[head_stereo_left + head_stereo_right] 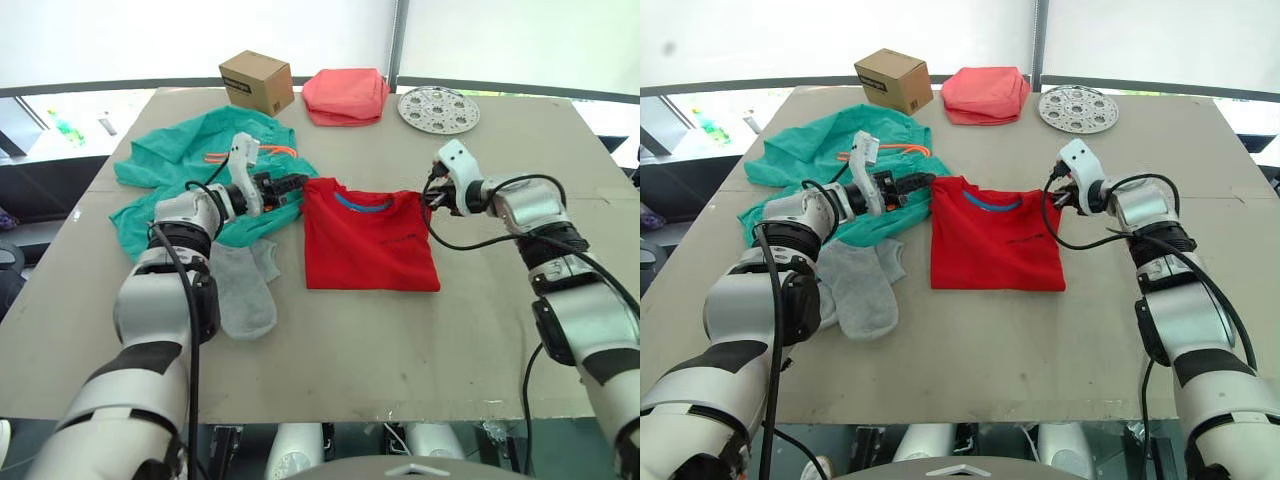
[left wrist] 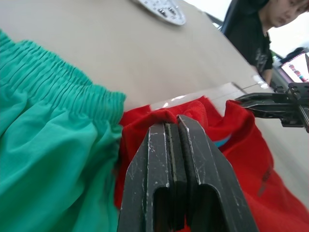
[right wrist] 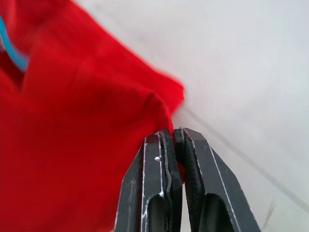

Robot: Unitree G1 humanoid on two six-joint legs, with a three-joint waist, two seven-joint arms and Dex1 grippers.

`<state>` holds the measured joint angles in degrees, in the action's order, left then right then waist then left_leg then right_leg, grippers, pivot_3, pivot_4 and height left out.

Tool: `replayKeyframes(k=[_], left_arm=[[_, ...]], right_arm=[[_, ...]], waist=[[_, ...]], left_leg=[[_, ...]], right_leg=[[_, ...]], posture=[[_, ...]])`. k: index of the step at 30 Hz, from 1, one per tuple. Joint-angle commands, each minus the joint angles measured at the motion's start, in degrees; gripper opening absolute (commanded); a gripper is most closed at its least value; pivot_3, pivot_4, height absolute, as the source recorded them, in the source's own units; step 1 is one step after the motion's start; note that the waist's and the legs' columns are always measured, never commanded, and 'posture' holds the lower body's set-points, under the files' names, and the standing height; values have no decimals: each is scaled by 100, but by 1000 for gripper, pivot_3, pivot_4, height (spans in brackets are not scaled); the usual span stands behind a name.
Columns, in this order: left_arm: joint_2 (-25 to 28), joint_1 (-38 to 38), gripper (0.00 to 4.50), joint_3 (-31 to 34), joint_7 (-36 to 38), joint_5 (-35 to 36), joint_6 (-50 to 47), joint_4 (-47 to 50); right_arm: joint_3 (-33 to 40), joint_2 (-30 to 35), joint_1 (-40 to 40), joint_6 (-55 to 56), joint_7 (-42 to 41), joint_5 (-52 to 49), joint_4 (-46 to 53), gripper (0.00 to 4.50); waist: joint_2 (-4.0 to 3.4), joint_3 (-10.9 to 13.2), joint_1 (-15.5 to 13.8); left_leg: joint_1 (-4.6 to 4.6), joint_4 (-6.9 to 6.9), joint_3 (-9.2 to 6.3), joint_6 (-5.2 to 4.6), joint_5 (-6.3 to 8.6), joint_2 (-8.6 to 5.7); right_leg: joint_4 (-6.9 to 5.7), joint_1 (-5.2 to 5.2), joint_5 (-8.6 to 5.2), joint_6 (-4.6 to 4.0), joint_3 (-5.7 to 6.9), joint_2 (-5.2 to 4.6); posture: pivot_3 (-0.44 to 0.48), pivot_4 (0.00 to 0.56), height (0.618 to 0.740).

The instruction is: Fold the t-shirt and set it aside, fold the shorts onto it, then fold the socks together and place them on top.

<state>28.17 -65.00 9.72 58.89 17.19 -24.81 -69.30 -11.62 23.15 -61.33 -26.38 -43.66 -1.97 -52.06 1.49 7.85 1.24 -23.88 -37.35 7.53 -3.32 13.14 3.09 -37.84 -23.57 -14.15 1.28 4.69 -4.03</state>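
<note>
The red t-shirt [image 1: 368,240] lies folded into a rectangle at the table's middle, blue neckline trim facing the far side. My left gripper [image 1: 298,185] is shut on the t-shirt's far left corner [image 2: 164,118]. At the far right corner [image 3: 159,104], my right gripper [image 1: 432,196] is pinched shut on the fabric. The teal shorts [image 1: 190,160] sprawl crumpled to the left, orange drawstring showing, partly under my left arm. Two grey socks [image 1: 245,290] rest side by side in front of the shorts.
A cardboard box [image 1: 257,82], a folded salmon-pink cloth [image 1: 346,96] and a round perforated metal disc [image 1: 438,109] line the table's far edge. A person [image 2: 260,29] in black sits beyond the table. Bare tabletop [image 1: 400,350] stretches in front of the shirt.
</note>
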Motion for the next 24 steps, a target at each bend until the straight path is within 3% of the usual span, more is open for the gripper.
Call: replayKeyframes(k=[1, 3, 13, 16, 20, 24], left_arm=[[113, -264, 0, 294, 48, 115, 154, 50], [158, -297, 0, 435, 17, 168, 97, 28], [15, -286, 0, 314, 4, -98, -102, 26], [-22, -425, 0, 252, 401, -72, -458, 136], [-134, -644, 0, -60, 1945, 244, -1828, 759], [-78, -750, 0, 129, 2346, 663, -2664, 1064]], right_arm=[[391, -57, -304, 384, -26, -155, 47, 73], [673, -159, -340, 478, -208, -443, 260, 73], [219, -136, -211, 897, 207, 503, -497, 73], [425, -34, 5, 888, 157, 356, 53, 1092], [729, 77, 709, 447, 309, 104, 1621, 2876], [743, 93, 1180, -14, 293, 6, 2688, 2876]], waist=[[0, 0, 30], [-1, 0, 72], [-1, 0, 100], [-2, 0, 111], [-2, 0, 102], [-2, 0, 129]], left_leg=[[0, 0, 0, 0, 0, 0], [0, 0, -1, 0, 0, 0], [2, 1, 0, 1, 0, 0], [1, 1, 1, 1, 0, -1], [-3, 2, -4, 2, 0, 0], [1, 3, -3, 3, -1, 0]], right_leg=[[-1, 0, 0, 0, 0, 0], [-1, 0, 0, 0, 1, 0], [-2, 1, 1, 1, 1, -3], [-2, 1, 0, 1, 0, -2], [-2, 1, 0, 2, 7, 1], [-2, 1, 0, 2, 0, 2]], posture=[[0, 150, 740], [0, 150, 740], [0, 150, 740], [0, 150, 740], [0, 150, 740], [0, 150, 740]])
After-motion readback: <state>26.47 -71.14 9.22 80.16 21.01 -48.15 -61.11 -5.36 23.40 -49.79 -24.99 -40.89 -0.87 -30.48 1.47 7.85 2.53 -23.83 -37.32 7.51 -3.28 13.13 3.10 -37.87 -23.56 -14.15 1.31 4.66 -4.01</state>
